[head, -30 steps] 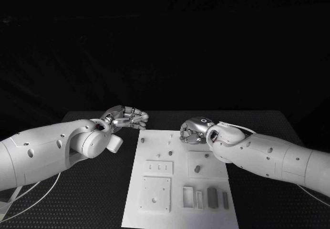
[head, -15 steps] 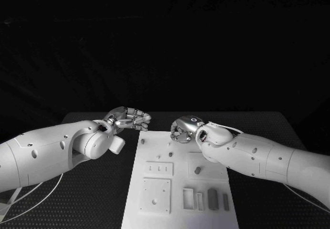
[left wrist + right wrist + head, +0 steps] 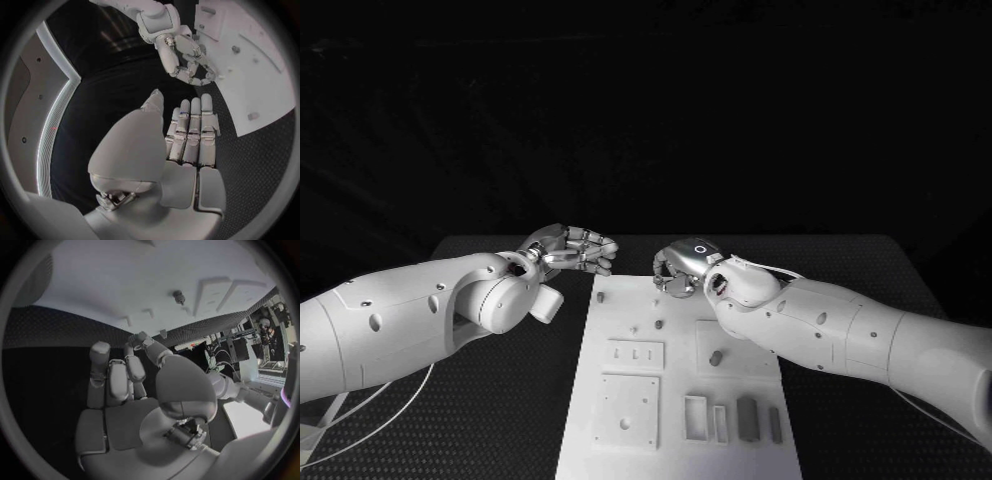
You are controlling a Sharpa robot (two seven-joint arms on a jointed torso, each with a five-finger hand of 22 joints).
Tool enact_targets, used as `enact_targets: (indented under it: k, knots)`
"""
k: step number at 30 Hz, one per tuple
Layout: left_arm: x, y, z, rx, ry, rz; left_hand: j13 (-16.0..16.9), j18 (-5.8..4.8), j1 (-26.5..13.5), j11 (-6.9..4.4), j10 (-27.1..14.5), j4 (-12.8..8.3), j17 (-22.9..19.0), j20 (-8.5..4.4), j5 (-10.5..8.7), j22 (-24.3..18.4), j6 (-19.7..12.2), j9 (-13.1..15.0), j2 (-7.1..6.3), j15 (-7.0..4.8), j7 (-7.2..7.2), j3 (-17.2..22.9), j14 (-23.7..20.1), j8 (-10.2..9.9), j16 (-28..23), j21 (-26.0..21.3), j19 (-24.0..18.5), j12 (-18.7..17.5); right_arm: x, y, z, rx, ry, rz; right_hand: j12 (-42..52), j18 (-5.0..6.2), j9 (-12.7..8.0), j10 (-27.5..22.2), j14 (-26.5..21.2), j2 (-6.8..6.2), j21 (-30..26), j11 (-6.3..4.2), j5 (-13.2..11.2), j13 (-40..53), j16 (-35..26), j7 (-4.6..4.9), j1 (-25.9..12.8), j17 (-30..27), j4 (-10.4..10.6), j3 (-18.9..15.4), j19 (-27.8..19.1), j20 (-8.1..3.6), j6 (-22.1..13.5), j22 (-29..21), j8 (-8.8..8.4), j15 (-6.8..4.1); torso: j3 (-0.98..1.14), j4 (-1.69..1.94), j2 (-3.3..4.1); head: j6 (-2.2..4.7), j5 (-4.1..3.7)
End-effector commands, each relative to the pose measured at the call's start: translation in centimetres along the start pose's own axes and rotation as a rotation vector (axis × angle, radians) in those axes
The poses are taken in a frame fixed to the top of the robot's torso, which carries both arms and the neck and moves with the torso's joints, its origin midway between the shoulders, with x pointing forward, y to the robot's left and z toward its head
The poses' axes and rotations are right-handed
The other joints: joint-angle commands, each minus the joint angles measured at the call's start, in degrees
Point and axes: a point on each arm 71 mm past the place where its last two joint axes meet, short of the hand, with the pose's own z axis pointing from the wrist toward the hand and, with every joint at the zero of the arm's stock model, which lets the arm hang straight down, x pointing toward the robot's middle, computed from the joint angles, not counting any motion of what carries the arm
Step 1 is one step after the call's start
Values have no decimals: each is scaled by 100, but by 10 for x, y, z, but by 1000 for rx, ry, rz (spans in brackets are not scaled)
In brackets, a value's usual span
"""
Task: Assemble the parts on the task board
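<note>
Head view: right robot hand (image 3: 679,270), curled and empty, hovers over the board's (image 3: 678,440) 12 o'clock end; left robot hand (image 3: 571,247), fingers together, empty, waits beside. Parts (image 3: 715,356) lie mid-board. Reach step, likely; next, lower and pinch.

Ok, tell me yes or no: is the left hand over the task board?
No: in the head view the left hand sits over the black table, just beyond the task board's far left corner.

You'll find no readable text, label, brand or number anywhere here. The nearest thing to a sign is a small ring mark on the right hand (image 3: 687,262) (center of the head view, no letters).
</note>
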Motion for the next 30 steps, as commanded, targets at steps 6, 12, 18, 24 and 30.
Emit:
enact_targets:
  k: [6, 12, 18, 24, 30]
  knots:
    - [2, -3, 1, 16, 15, 2, 9, 70, -53, 25, -17, 1, 10, 15, -35, 6, -38, 2, -2, 3, 123, -46, 15, -22, -35, -28, 24, -29, 1, -1, 0, -6, -5, -31, -15, 248, 169, 43, 2, 12, 32, -18, 11, 7, 14, -10, 43, -4, -4, 41, 7, -39, 141, 114, 12, -25, 7, -12, 10, -38, 33]
    - [2, -3, 2, 16, 11, 3, 13, 66, -59, 25, -15, 0, 15, 19, -35, 4, -37, 5, -9, 9, 121, -49, 0, -21, -52, -39, 9, -33, 2, -2, 0, 4, 7, -38, -22, 248, 171, 42, 1, 9, 36, -18, 11, 4, 13, -11, 42, -9, -4, 45, 8, -40, 143, 113, 13, -25, 6, -25, 19, -47, 58]
    - [2, -4, 2, 17, 12, 4, 15, 65, -59, 24, -15, 0, 18, 22, -35, 3, -37, 7, -9, 13, 121, -47, -8, -21, -61, -45, 2, -36, 3, -1, 0, 2, 16, -38, -20, 248, 175, 48, 3, 7, 40, -19, 11, 9, 15, -12, 41, -9, -4, 50, 11, -40, 147, 113, 15, -26, 7, -14, 18, -62, 89]
    - [3, -5, 2, 20, 12, 5, 17, 65, -59, 24, -15, -1, 20, 23, -35, 3, -37, 8, -10, 14, 121, -46, -11, -20, -65, -47, -1, -37, 6, 0, 0, 7, 31, -30, -23, 248, 178, 50, 1, 7, 43, -20, 11, 9, 13, -12, 39, -15, -3, 52, 12, -39, 149, 112, 15, -26, 3, -8, 20, -89, 122]
    - [2, -7, 2, 23, 11, 6, 18, 64, -57, 25, -15, -2, 23, 24, -35, 3, -38, 9, -12, 16, 121, -46, -15, -21, -71, -51, -5, -40, 7, 0, 0, 8, 39, -29, -13, 248, 180, 61, 3, 12, 47, -20, 11, 22, 15, -12, 35, -13, -1, 57, 14, -39, 147, 111, 14, -27, 1, -17, 20, -125, 141]
